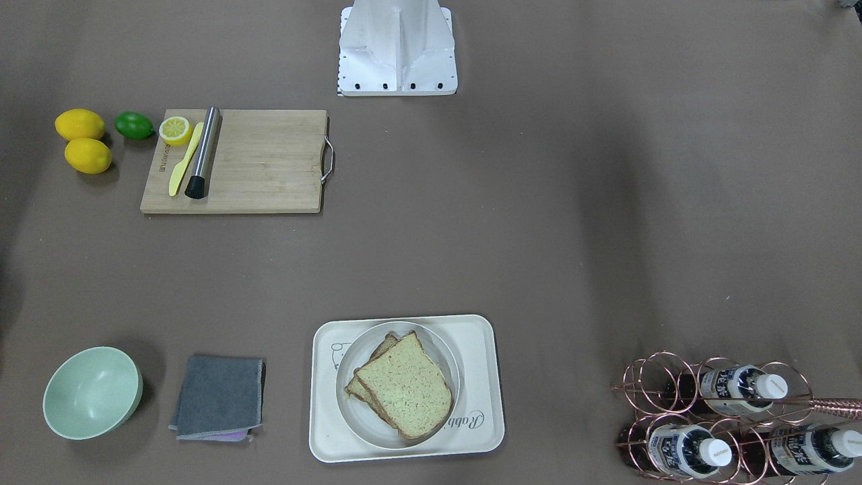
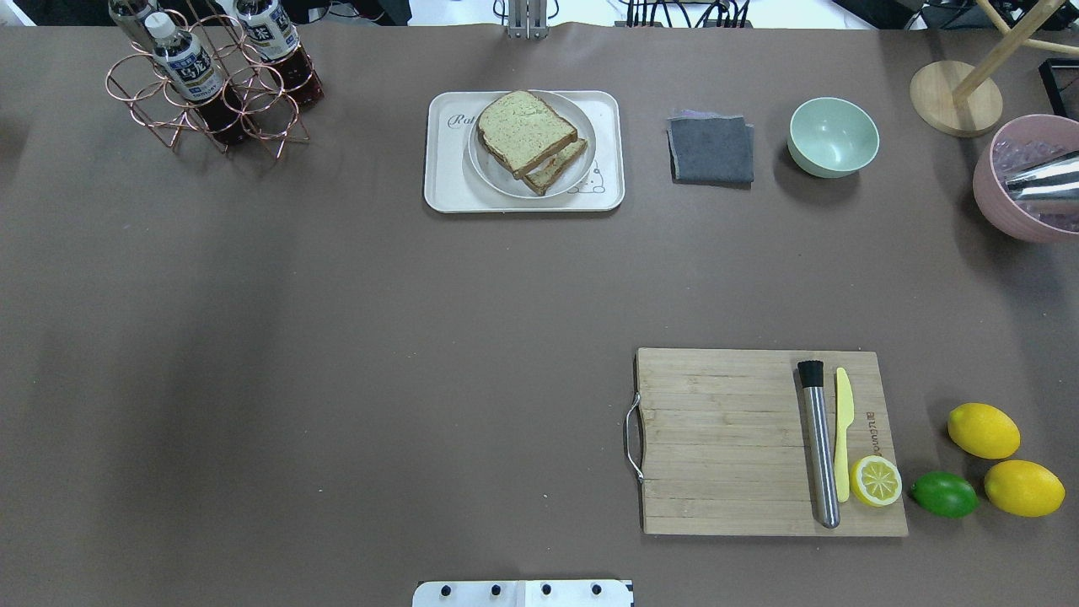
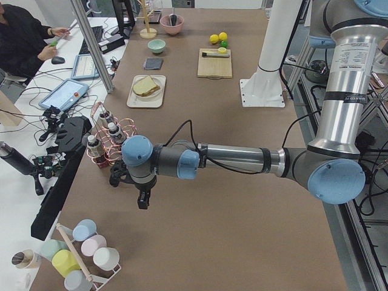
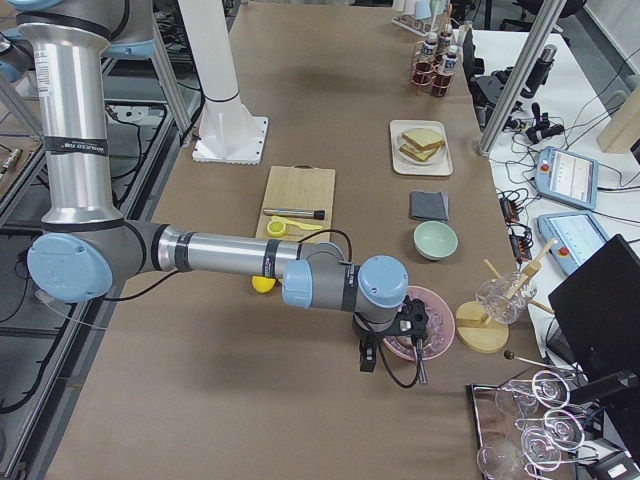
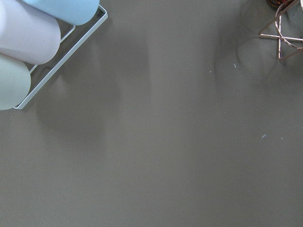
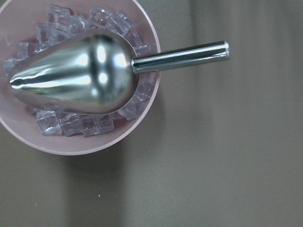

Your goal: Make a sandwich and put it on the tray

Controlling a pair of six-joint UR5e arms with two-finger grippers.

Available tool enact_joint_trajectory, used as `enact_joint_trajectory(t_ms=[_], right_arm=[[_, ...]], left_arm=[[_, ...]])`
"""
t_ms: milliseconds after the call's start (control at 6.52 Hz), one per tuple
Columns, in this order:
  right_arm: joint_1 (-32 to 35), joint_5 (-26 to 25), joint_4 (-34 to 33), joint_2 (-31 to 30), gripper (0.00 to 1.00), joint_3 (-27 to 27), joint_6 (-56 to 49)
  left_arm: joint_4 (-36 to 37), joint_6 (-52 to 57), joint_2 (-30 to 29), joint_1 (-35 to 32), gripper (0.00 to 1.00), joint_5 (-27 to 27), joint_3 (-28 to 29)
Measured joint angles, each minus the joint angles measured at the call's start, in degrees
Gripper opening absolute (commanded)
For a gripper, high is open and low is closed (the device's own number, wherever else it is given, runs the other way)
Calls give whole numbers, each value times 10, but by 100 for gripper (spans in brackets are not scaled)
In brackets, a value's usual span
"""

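We see the left claw (image 3: 143, 201) only from the side camera, so we cannot tell whether it is open or closed. It hangs over bare desk (image 2: 337, 337) at the robot's left end, between a stand of pastel cups (image 5: 28, 33) and the copper rack of bottles (image 2: 190, 80); its wrist camera shows nothing beneath it but brown surface. The right claw (image 4: 368, 358) likewise shows only in the side view, and we cannot tell how its jaws stand. It hangs at the opposite end, right over a pink bowl (image 6: 85, 146) of ice cubes (image 6: 71, 124) with a metal scoop (image 6: 80, 71) lying in it.

The sandwich (image 1: 404, 387) lies well apart from both claws, midway along the desk's far edge from the robot. Its top slice sits skewed over the lower one in the overhead view. It rests on a round plate (image 1: 438, 350), which sits on the tray (image 1: 485, 364).
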Motion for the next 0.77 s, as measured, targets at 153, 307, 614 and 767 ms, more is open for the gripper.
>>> enact_joint_trajectory(t_ms=[153,307,614,767], right_arm=[[0,0,0,0,100,0,0],[0,0,0,-1,100,0,0],[0,-1,0,-4,100,0,-1],[0,0,0,-6,100,0,-1]], left_arm=[[0,0,0,0,98,0,0],[0,0,0,0,98,0,0],[0,1,0,0,98,0,0],[-1,1,0,0,98,0,0]])
